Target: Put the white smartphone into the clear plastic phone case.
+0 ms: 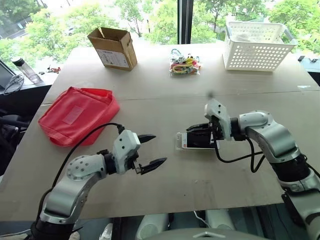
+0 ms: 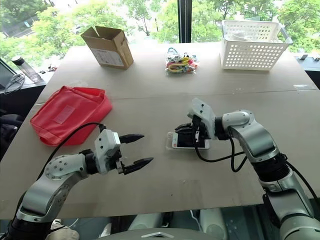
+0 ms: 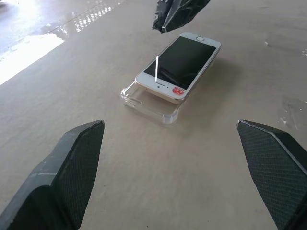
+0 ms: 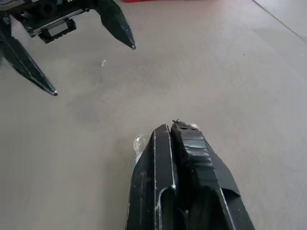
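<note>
On the table (image 1: 165,95), head view: my right gripper (image 1: 200,134), jaws clenched and holding nothing, hovers over the white smartphone (image 1: 196,142); my left gripper (image 1: 151,150) waits released, beside it. Left wrist view: the phone lies askew on the clear plastic phone case (image 3: 144,103), one end overhanging. I judge seating unfinished; next, press it flush. Right wrist view: shut tips above the phone.

bare table (image 1: 165,190) around phone (image 3: 180,64), right gripper (image 1: 192,131) overhead
</note>
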Controlling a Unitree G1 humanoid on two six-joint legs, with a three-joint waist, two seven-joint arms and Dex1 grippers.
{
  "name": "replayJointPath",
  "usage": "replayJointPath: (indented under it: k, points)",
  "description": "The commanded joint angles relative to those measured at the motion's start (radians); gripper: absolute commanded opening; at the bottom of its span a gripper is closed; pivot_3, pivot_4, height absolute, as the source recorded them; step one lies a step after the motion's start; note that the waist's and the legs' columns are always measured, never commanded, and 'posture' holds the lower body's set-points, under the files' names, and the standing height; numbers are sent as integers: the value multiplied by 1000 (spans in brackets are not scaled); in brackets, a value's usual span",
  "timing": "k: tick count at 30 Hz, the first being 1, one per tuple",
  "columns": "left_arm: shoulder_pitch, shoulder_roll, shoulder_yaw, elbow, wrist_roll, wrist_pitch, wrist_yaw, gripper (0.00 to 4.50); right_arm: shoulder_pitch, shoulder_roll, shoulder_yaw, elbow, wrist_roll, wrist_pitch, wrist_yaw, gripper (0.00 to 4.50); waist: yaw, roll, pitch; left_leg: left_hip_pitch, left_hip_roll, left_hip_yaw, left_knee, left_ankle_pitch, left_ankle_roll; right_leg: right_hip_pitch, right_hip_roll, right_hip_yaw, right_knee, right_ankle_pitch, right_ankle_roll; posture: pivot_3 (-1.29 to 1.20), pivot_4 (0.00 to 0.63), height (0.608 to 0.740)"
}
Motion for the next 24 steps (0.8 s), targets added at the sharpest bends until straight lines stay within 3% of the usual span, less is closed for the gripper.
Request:
replayJointPath:
  k: [1, 11, 24]
  points:
    - [-3, 14, 25, -19, -18, 2, -4, 4500, 13, -19, 60, -31, -22, -16, 7, 64, 0, 0, 0, 0, 0, 0, 0, 0, 0, 0, 0, 0, 0, 0, 0, 0, 150, 739]
    - [20, 32, 45, -50, -33, 22, 4, 4500, 1, 14, 158, 41, -91, -69, -18, 64, 1, -1, 1, 0, 0, 0, 0, 0, 0, 0, 0, 0, 0, 0, 0, 0, 150, 739]
    - [45, 34, 58, -64, -49, 20, -10, 4500, -12, 40, 136, 115, -86, -63, -26, 64, 1, -1, 1, 0, 0, 0, 0, 0, 0, 0, 0, -1, 0, 0, 0, 0, 150, 739]
